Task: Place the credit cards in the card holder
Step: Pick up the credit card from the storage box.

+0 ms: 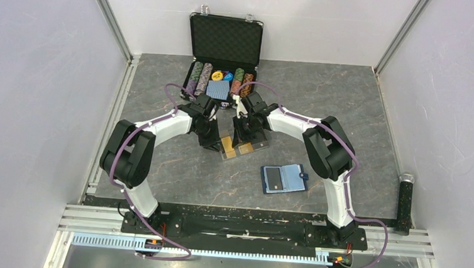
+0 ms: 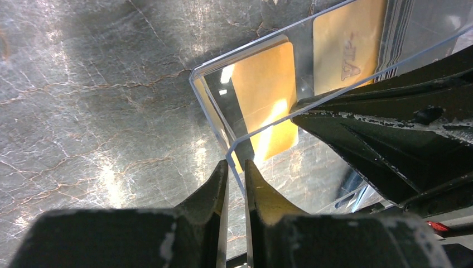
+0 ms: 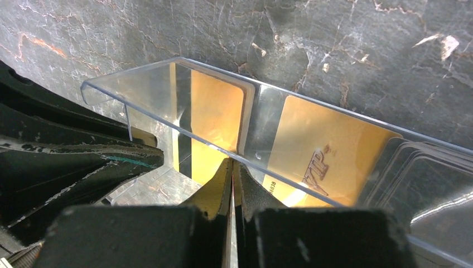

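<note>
- Left jaws were nearly closed, clamping the tray (image 2: 209, 109) wall.
- Right jaws were fully closed at the tray; whether they held anything could not be told.
- Gold cards (image 3: 329, 151) lay in the tray.
- Holder (image 1: 283, 178) lay open on the tabletop (image 1: 349, 116), apart from the tray.

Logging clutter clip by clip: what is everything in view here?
cards: three showing, two gold, one in each tray compartment, and one black, in the holder
tray: one, clear, table centre, between the grippers
holder: one, navy, open, near side, right of centre
case: one, black, open, far edge
chips: several rows, mixed colours, in the case
deck: one, blue, among the chips
tube: one, black with a silvery cap, right edge
table: one, grey, marbled
arms: two, white and black, reaching to the tray
left gripper: black, shut on the tray's wall
right gripper: black, shut, tips at the tray's wall
</note>
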Robot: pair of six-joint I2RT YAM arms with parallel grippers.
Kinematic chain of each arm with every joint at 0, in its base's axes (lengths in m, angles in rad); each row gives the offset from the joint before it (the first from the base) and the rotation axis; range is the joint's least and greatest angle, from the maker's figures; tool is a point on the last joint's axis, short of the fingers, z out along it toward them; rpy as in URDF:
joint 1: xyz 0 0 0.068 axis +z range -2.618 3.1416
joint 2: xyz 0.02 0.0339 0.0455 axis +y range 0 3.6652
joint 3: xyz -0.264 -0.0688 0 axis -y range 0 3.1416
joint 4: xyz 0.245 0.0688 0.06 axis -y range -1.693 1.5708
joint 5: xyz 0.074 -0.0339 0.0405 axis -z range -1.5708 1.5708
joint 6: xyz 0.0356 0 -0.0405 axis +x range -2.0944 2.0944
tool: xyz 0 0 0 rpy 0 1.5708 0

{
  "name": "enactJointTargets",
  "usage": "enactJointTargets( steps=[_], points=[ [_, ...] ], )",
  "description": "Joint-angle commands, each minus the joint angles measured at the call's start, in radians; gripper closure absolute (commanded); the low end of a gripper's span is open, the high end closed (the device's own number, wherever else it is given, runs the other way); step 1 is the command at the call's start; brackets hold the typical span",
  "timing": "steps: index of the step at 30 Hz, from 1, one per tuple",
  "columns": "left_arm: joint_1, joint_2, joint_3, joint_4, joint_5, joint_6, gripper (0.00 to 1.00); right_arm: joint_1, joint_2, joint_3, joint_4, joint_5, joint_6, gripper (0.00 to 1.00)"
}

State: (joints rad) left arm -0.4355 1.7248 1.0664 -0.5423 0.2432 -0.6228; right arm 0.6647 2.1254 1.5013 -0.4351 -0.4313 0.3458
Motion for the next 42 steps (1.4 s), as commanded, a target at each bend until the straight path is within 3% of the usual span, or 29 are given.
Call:
enactJointTargets(
  steps=[1, 14, 18, 24, 31, 34, 39, 42],
  points=[
    [-0.010, 0.007, -0.026, 0.038, 0.015, -0.011, 0.90, 0.028, -0.061, 0.026, -0.016, -0.047, 0.020, 1.00],
    [-0.009, 0.003, -0.026, 0.032, 0.008, -0.008, 0.92, 0.031, -0.075, 0.060, -0.069, -0.019, -0.008, 1.00],
    [-0.009, 0.000, -0.031, 0.033, 0.007, -0.008, 0.92, 0.031, -0.078, 0.062, -0.097, 0.060, -0.008, 1.00],
    [-0.009, -0.007, -0.039, 0.032, 0.003, -0.009, 0.92, 0.032, -0.073, 0.057, -0.151, 0.159, -0.038, 0.73],
    [-0.009, -0.003, -0.040, 0.033, 0.002, -0.008, 0.92, 0.032, -0.036, 0.044, -0.127, 0.086, -0.040, 0.62],
    [-0.010, -0.005, -0.041, 0.033, 0.003, -0.007, 0.92, 0.030, -0.011, 0.043, -0.105, 0.047, -0.028, 0.64],
    [-0.009, -0.005, -0.043, 0.030, 0.003, -0.005, 0.92, 0.032, 0.016, 0.059, -0.103, 0.008, -0.021, 0.88],
    [-0.010, -0.003, -0.042, 0.030, 0.004, -0.005, 0.92, 0.031, 0.013, 0.060, -0.088, -0.023, -0.018, 0.96]
  ],
)
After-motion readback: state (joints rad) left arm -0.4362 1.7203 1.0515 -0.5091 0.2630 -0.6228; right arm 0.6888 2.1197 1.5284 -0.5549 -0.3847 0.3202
